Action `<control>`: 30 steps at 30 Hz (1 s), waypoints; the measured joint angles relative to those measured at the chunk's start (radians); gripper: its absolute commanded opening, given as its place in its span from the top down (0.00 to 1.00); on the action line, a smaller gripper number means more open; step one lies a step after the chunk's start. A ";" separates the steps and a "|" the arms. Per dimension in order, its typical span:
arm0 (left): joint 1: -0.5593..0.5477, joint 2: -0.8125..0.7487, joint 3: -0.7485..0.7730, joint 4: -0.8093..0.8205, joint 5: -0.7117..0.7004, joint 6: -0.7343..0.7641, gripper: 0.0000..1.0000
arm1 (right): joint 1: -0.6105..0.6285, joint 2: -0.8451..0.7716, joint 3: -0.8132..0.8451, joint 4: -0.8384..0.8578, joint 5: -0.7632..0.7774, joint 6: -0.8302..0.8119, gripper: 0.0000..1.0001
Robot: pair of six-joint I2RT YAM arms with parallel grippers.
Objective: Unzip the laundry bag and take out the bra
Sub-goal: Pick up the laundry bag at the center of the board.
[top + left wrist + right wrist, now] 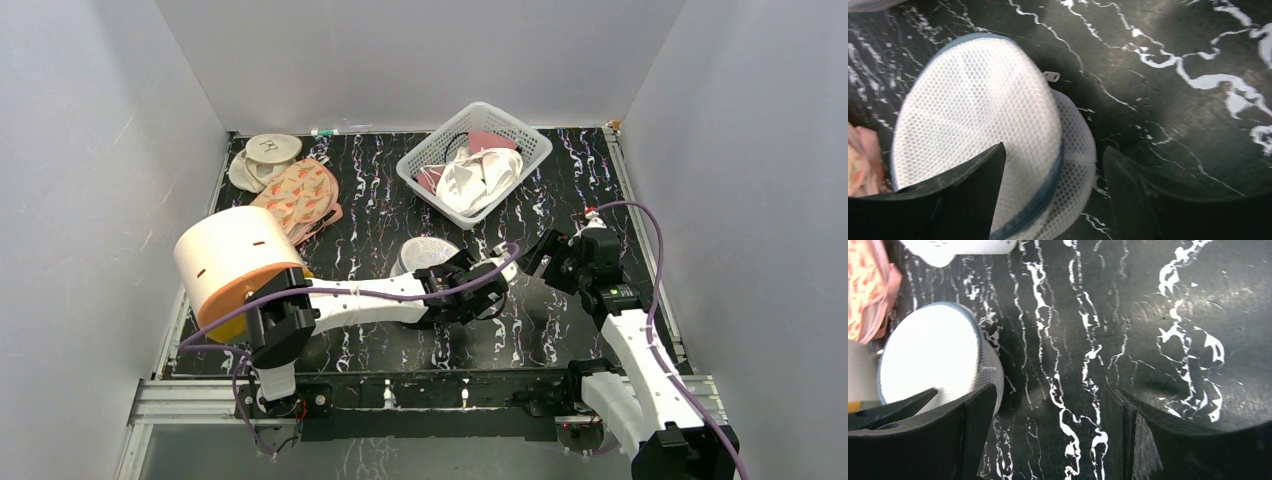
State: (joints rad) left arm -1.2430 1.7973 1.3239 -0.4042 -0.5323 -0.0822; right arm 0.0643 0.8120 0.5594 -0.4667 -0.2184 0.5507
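Observation:
The laundry bag (425, 252) is a small round white mesh case with a blue zipper rim, lying zipped on the black marbled table. It fills the left of the left wrist view (978, 125), with a small white tab (1051, 76) at its rim. My left gripper (1053, 175) is open, its jaws straddling the bag's right edge; in the top view it (447, 272) is just right of the bag. My right gripper (1048, 410) is open over bare table, with the bag (928, 357) to its left. The bra is at the back left.
A white lattice basket (437, 135) with white cloth stands at the back right. A big cream cylinder with an orange base (235, 265) lies at the left. The peach floral bra (300, 195) and cream pads (268, 155) lie at the back left.

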 measured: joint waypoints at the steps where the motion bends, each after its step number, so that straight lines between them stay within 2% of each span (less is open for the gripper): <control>1: -0.001 0.005 0.000 -0.002 -0.014 0.005 0.42 | 0.000 -0.006 -0.001 0.001 -0.018 -0.003 0.24; 9: 0.001 -0.010 -0.041 0.038 -0.141 0.026 0.81 | 0.000 -0.028 -0.017 0.093 -0.182 -0.053 0.27; 13: 0.002 -0.061 -0.087 0.049 -0.145 0.011 0.87 | 0.000 0.009 -0.051 0.146 -0.288 -0.072 0.36; 17: 0.011 -0.187 -0.158 0.074 -0.131 -0.004 1.00 | 0.014 0.032 -0.088 0.211 -0.393 -0.074 0.40; 24: 0.066 -0.438 -0.274 0.166 -0.017 -0.034 1.00 | 0.164 0.051 -0.099 0.350 -0.461 -0.050 0.47; 30: 0.117 -0.591 -0.386 0.239 0.132 -0.064 1.00 | 0.284 0.080 -0.134 0.581 -0.508 0.042 0.54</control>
State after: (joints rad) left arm -1.1259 1.2060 0.9382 -0.1654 -0.4004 -0.1467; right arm 0.3485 0.8921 0.4252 0.1139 -0.7261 0.5930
